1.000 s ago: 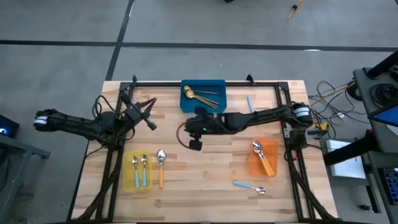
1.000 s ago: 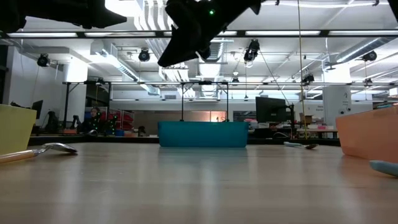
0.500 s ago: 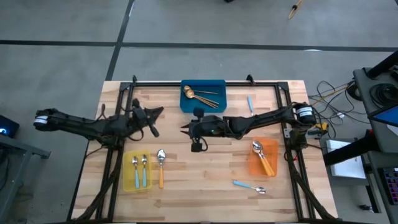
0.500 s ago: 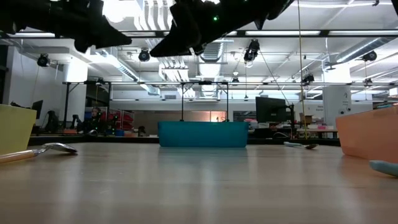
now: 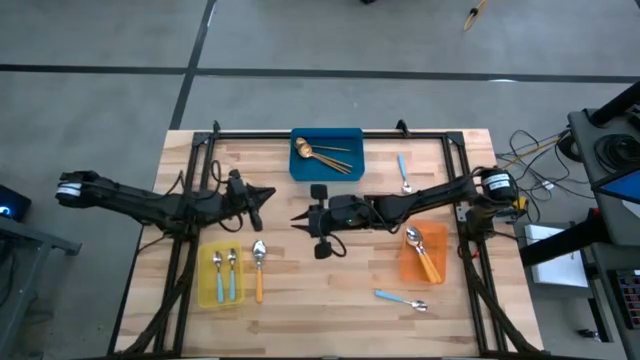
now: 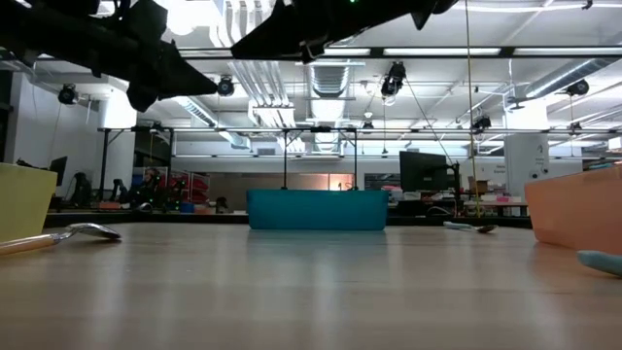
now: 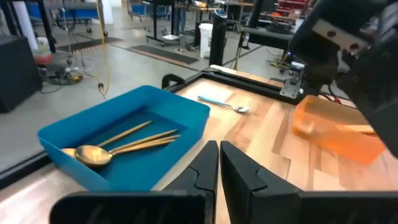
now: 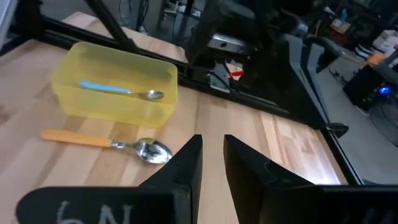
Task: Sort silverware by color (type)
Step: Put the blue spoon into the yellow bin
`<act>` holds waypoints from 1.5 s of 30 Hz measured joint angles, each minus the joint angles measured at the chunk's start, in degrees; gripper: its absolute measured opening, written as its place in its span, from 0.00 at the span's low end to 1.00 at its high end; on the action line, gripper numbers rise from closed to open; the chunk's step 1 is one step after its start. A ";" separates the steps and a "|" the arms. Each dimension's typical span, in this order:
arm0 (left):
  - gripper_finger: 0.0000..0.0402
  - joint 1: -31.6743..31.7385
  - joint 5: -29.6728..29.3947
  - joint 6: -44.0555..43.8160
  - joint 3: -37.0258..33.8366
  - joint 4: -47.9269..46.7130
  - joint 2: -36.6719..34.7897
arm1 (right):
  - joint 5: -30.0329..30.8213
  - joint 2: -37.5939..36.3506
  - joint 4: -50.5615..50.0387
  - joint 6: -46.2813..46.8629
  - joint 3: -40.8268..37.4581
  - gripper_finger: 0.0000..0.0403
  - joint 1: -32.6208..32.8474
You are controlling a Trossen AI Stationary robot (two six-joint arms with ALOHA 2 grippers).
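Note:
Gold spoons [image 5: 322,154] lie in the blue bin [image 5: 345,138] at the far middle. Two blue-handled spoons [image 5: 224,272] lie in the yellow bin [image 5: 206,298] at the near left, and an orange-handled spoon [image 5: 259,268] lies on the table beside it. Orange-handled spoons [image 5: 422,250] lie in the orange bin [image 5: 408,270]. One blue-handled spoon [image 5: 403,172] lies on the table at the far right, another [image 5: 402,299] at the near right. My left gripper [image 5: 268,192] hangs shut and empty over the table's middle left. My right gripper [image 5: 296,218] faces it, slightly open and empty, above the table.
A black frame [image 5: 452,165] borders the wooden table on the left, right and far sides. The two grippers' tips stand close together over the bare middle. Bare wood lies between the yellow and orange bins.
My left gripper has moved toward the table's right and come down, rolling about its own axis, and stays shut. My right gripper has drawn away from the blue bin toward the near edge and has rolled a little. No spoon has moved.

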 joint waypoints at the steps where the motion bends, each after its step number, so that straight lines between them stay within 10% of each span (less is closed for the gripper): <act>1: 0.00 0.00 0.37 -0.39 0.00 0.16 0.49 | 0.09 -0.30 0.05 -0.02 -0.14 0.14 0.25; 16: 0.00 -0.26 1.26 -2.42 0.00 1.28 2.65 | 1.39 -10.76 9.15 0.47 -13.30 0.14 0.97; 23: 0.00 -0.26 1.23 -2.40 0.00 1.67 2.71 | 17.08 -17.45 11.68 4.66 -20.34 0.14 0.42; 45: 0.00 -0.26 1.07 -2.32 0.00 1.65 2.82 | 37.10 -25.51 -4.12 28.10 -24.95 0.12 -7.03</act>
